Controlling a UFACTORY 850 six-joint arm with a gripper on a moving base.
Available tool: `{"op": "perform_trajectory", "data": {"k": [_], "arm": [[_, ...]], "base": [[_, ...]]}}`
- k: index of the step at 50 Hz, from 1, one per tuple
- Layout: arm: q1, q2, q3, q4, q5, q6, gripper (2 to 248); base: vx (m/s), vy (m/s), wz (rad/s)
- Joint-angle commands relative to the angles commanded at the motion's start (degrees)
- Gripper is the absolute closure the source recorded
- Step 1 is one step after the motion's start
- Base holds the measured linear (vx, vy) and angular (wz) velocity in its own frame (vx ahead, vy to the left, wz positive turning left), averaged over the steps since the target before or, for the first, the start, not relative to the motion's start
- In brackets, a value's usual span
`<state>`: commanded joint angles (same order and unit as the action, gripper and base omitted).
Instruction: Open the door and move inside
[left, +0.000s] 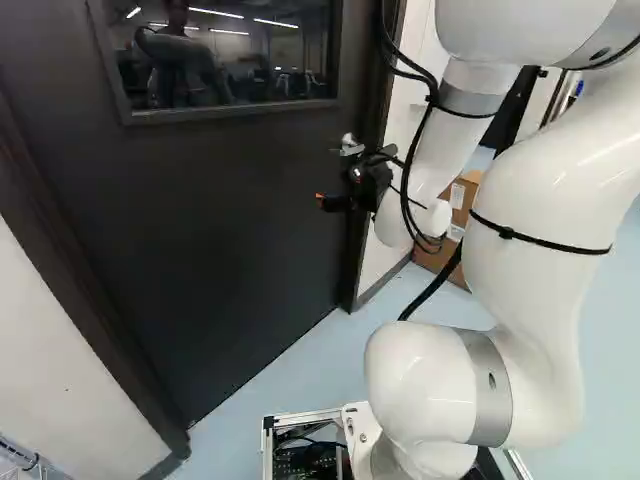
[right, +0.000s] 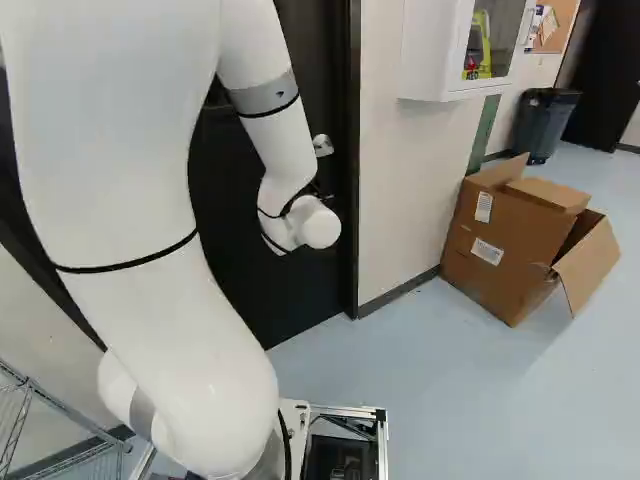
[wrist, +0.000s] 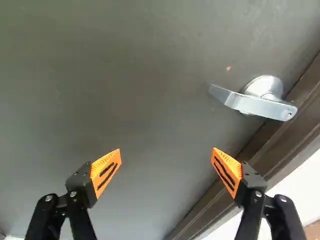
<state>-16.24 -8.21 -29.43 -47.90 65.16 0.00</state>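
I judged myself at the reaching step: my black, orange-padded jaws (wrist: 166, 150) stood wide apart, holding nothing. The silver metal lever handle (wrist: 260, 104) lay ahead, off to one side, on the closed dark grey door (wrist: 125, 90). Next called for lining up, gripping and turning.

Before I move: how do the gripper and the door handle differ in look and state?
- The gripper is black with orange pads; the handle is silvery metal.
- The gripper has two fingers, spread open; the handle is one lever.
- The gripper is carried by the arm; the handle is mounted on the door.
Shared: both are on the door's near side.
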Motion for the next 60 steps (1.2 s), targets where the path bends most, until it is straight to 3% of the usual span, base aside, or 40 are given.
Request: {"op": "perform_trajectory", "data": {"k": [29, 60], "arm": [[-0.2, 3.5, -1.1, 0.0, 0.0, 0.0, 3], [0.0, 3.1, -6.4, 0.0, 0.0, 0.0, 3]], "base": [[0.000, 0.000, 0.000], [0.000, 0.000, 0.000]]}}
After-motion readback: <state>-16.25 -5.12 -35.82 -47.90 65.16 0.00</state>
